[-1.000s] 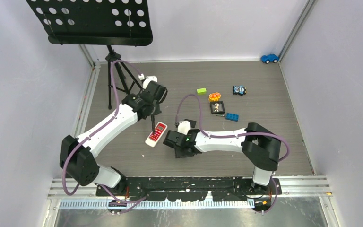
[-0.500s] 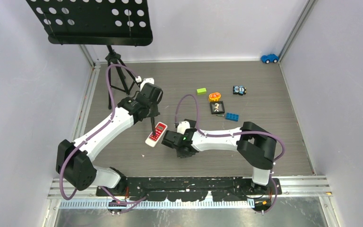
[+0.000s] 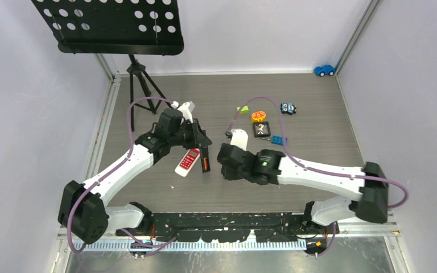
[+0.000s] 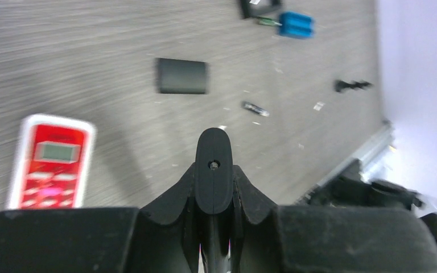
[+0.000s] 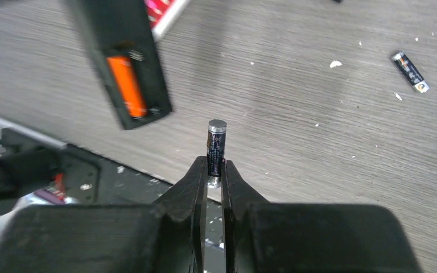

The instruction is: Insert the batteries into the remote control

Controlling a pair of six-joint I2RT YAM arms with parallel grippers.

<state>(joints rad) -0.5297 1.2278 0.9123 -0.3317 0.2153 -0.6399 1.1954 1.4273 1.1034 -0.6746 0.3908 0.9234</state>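
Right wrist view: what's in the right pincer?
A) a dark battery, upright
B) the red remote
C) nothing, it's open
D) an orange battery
A: the right pincer is shut on a dark battery that stands upright between its fingers. The orange battery sits in the open bay of the black remote.

The top camera looks steeply down from above the near edge of the grey wood-grain table (image 3: 318,102), far enough to take in all of it. Each wrist camera rides close over the table, facing forward past its jaws. The left gripper (image 4: 213,170) view has a red-and-white keypad remote (image 4: 51,162) left of the jaws. The right gripper (image 5: 214,165) view looks past the upright dark grey battery (image 5: 216,142) it pinches, with the black open-backed remote (image 5: 122,62), clamped by the left jaws, up-left. Both wrist views share a loose slim dark grey battery (image 4: 256,109) beyond the jaws, to their right.
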